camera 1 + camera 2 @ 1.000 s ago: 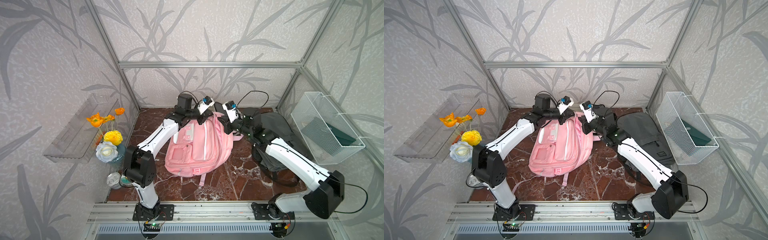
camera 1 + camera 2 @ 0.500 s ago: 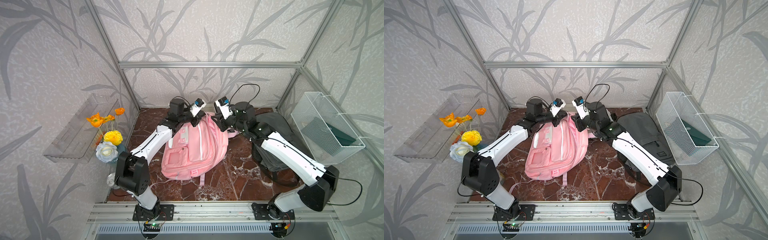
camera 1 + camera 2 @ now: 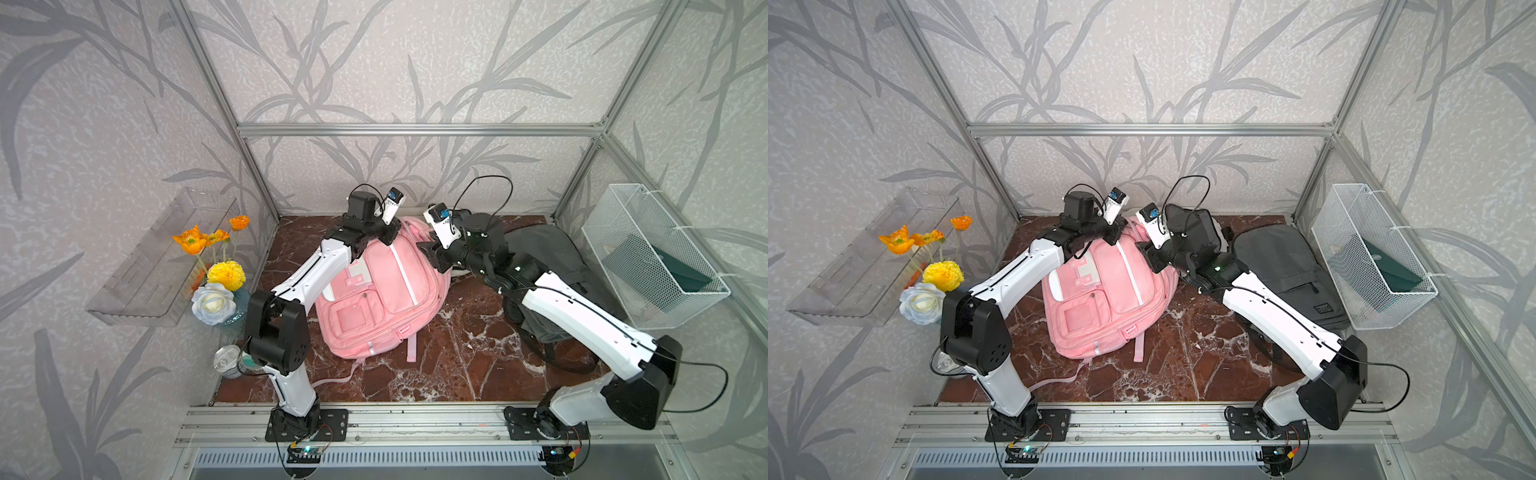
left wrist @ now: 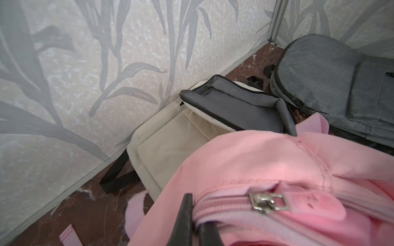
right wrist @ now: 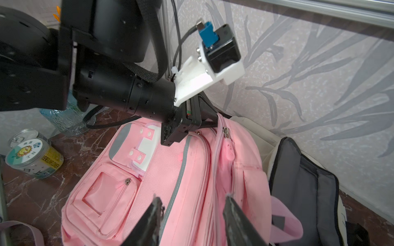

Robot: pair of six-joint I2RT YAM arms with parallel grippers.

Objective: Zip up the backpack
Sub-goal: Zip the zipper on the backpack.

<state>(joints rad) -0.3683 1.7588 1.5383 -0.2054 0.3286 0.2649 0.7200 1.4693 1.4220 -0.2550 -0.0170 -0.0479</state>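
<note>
top views: backpack (image 3: 374, 299) points top-first rearward; left tool (image 4: 196, 223) grips it, right tool (image 5: 193, 201) parted.

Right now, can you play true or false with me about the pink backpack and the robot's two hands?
1. The left gripper is pinching the pink backpack. True.
2. The right gripper is shut tight on a zipper pull. False: its jaws stand apart over the pink backpack and hold nothing.
3. A gray backpack lies beside the pink one. True.
4. The flowers lie inside the pink backpack. False: they stand in a vase near the left arm.
</note>
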